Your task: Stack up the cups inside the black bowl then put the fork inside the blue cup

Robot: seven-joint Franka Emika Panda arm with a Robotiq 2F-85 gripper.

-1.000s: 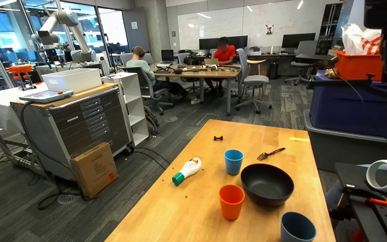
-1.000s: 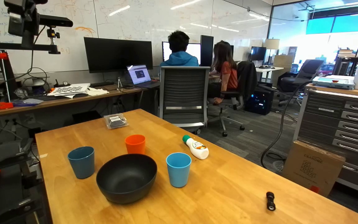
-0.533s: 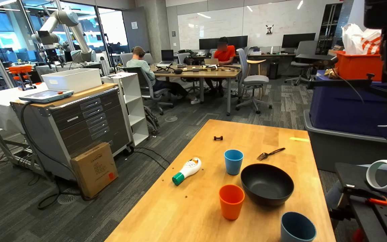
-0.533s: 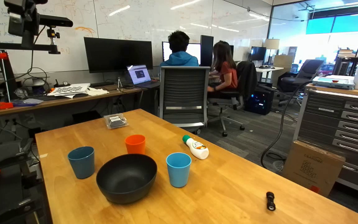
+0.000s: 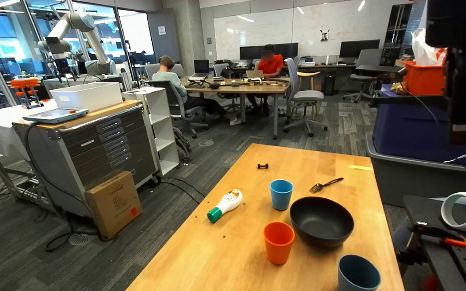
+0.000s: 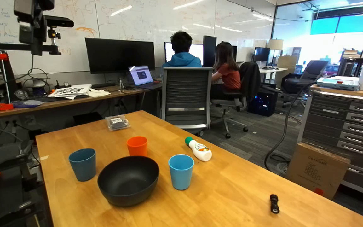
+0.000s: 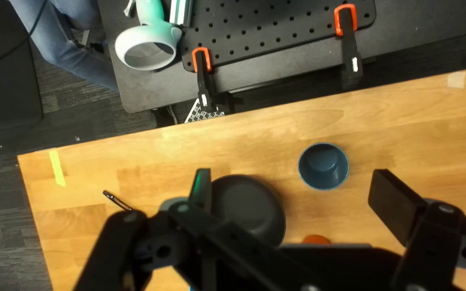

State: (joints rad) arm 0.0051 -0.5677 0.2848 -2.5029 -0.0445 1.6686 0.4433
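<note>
My gripper [image 7: 292,186] stands open in the wrist view, high above the table, its fingers wide apart with nothing held. The navy cup [image 7: 323,166] appears below, between the fingers in that picture. The black bowl [image 7: 253,202] is partly hidden behind one finger, and just a rim of the orange cup [image 7: 316,239] shows. In an exterior view the orange cup [image 5: 278,243] and blue cup [image 5: 281,195] stand upright beside the bowl [image 5: 322,222], which holds nothing. Beyond it lies the black fork [image 5: 318,187]. All three cups are separate on the table, including the navy cup [image 6: 83,165].
A white bottle [image 5: 229,202] with a green cap lies on its side near the blue cup. Farther along is a small black dumbbell-shaped piece [image 5: 262,166]. A clear packet [image 6: 117,122] sits by a table corner. A black perforated stand [image 7: 257,32] with orange clamps borders the table.
The dark gripper has come farther into both exterior views, moving inward over the table side and slightly down. Cups, bowl and fork have stayed where they were.
</note>
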